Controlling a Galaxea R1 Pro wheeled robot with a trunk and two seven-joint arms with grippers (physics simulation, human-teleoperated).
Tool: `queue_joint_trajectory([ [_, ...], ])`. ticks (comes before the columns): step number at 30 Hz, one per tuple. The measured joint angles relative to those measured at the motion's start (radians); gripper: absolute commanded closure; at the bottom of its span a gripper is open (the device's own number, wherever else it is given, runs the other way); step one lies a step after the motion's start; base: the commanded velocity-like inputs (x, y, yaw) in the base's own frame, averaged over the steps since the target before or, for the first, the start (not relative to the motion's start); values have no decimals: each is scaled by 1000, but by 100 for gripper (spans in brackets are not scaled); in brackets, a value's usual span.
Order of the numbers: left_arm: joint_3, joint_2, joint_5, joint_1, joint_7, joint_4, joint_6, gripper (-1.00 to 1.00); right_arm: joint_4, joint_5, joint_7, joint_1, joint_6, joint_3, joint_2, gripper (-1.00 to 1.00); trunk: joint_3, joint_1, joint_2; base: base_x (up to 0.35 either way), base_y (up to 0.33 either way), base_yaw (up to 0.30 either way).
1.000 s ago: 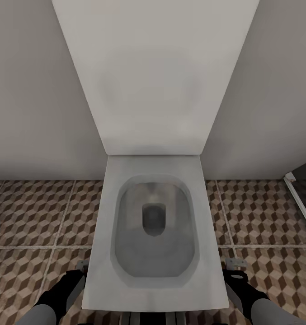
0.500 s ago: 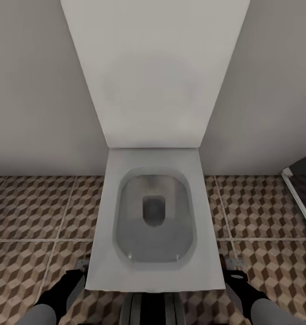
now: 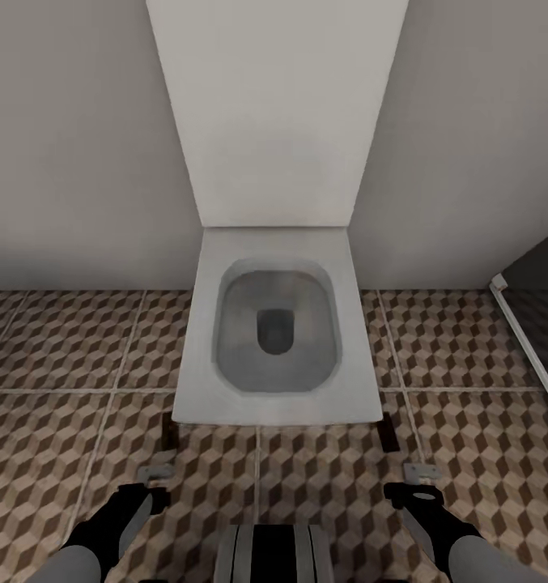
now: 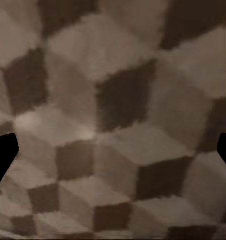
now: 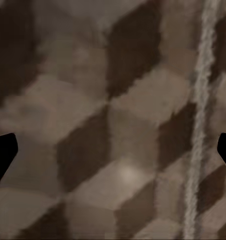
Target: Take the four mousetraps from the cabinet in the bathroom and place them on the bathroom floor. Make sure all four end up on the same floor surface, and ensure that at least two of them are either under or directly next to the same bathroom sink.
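One white toilet (image 3: 278, 332), frame centre, on bathroom floor (image 3: 55, 453); no legible writing. Left gripper (image 3: 150, 483) and right gripper (image 3: 409, 484): fingers apart, empty.

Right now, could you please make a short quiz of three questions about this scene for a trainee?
1. True or false: the toilet lid is raised.
2. What does the left gripper hold? A) a mousetrap B) nothing C) a cloth
3. Fill in: a pale grout line crosses the floor in the ____ wrist view.

Key: 1 true; 2 B; 3 right.
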Motion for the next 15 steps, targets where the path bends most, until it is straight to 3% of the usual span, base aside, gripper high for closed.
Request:
queue_joint_trajectory([
  [15, 0, 0, 0, 0, -1, 0, -1, -100, 0, 1, 0, 0, 0, 0, 2, -100, 0, 0, 0, -346, 0, 0],
])
